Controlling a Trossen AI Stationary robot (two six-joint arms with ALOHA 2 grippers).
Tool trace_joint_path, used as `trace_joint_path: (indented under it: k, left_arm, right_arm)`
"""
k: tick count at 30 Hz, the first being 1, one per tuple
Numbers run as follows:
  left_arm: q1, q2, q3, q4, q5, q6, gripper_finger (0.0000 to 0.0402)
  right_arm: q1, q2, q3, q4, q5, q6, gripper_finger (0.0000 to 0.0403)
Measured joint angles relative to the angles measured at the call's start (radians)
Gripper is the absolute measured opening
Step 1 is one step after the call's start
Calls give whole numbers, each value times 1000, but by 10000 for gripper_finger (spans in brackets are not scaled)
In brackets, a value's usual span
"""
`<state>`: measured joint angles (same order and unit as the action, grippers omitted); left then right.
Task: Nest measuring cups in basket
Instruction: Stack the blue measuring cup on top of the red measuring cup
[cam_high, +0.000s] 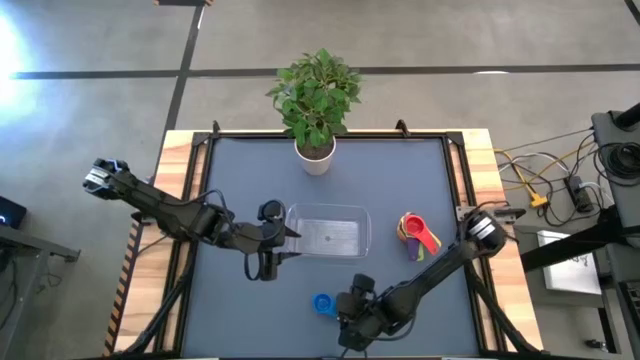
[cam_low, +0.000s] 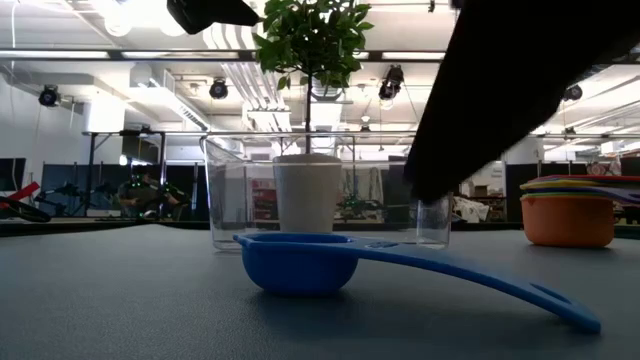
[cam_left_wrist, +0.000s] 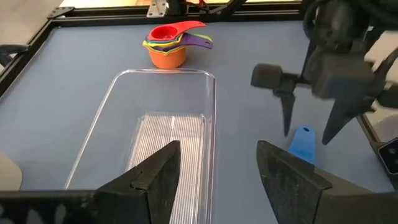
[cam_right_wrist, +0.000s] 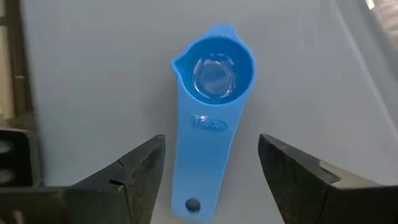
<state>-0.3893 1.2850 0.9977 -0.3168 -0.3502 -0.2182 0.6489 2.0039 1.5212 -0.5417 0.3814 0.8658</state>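
- The right gripper (cam_right_wrist: 211, 180) is hanging over the blue cup (cam_right_wrist: 213, 87), fingers spread wide to either side of its handle and holding nothing.
- The blue cup is sitting upright on the mat, on the near side of the clear basket (cam_high: 362, 222) and apart from it.
- Its long axis is running along the flat handle: the bowl is pointing toward the left arm's side, and the handle is trailing toward the right gripper, roughly in line with the basket's long wall.
- The handle is thin and lying low, so I'd worry the fingers could close over it, scrape the mat, or tip the bowl up.
- A pinch near the handle's tip could let the bowl swing and droop during the lift.
- The left gripper (cam_left_wrist: 217, 180) is waiting at the basket's left end with its fingers apart and empty; the two arms are working close together, so crowding looks possible.
- The other cups (cam_high: 414, 232) are stacked beyond the basket's right end, outside it, so the blue one has nothing in the basket to nest with yet.
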Motion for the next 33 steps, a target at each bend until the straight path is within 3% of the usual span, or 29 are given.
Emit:
trace_joint_path:
  k: [7, 12, 19, 26, 33]
  left_arm:
    - [0, 0, 0, -1, 2, 18, 194]
    - [0, 0, 0, -2, 2, 22, 194]
    - [0, -1, 0, -2, 2, 23, 194]
    - [0, -2, 0, -2, 2, 27, 194]
    - [0, -2, 0, -4, 2, 34, 194]
  right_arm:
    - [-7, 61, 28, 0, -15, 25, 302]
    - [-13, 81, 28, -10, -15, 58, 302]
    - [-20, 101, 30, -19, -20, 58, 246]
    - [-23, 79, 29, -56, -41, 62, 141]
    - [-18, 22, 27, -108, -13, 78, 135]
